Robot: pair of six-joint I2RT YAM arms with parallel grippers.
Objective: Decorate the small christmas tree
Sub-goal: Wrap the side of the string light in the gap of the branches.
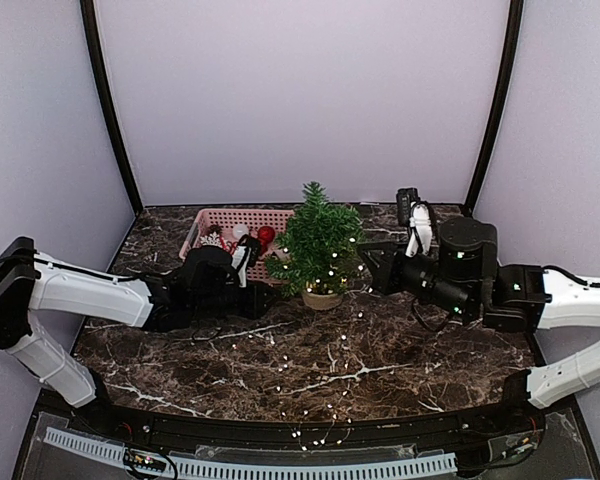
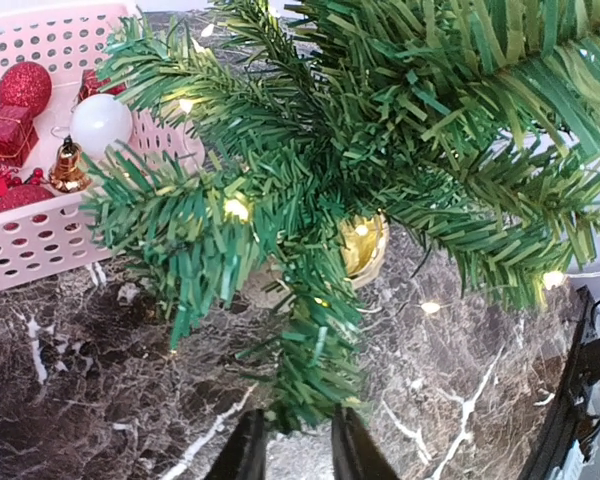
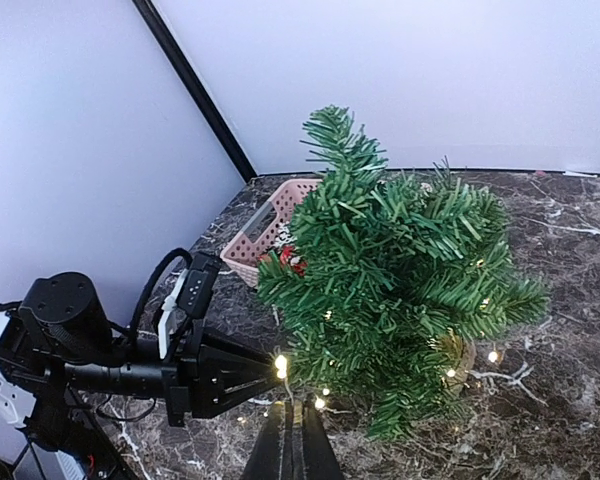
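Observation:
The small christmas tree [image 1: 318, 248] stands mid-table in its tan pot [image 1: 323, 298], with lit bulbs of a light string [image 1: 342, 262] among its branches. My left gripper [image 1: 271, 292] is low at the tree's left side. In the left wrist view its fingers [image 2: 248, 452] stand apart, a drooping branch tip [image 2: 310, 390] just at their ends and marble showing between them. My right gripper [image 3: 292, 445] is on the tree's right, shut on the wire of the light string [image 3: 281, 365], which rises to two glowing bulbs.
A pink basket [image 1: 212, 219] behind the left gripper holds a red ball [image 2: 24, 85], a white ball [image 2: 101, 122], a gold bell [image 2: 68, 170] and other ornaments. The loose remainder of the light string [image 1: 315, 395] trails over the marble toward the front edge.

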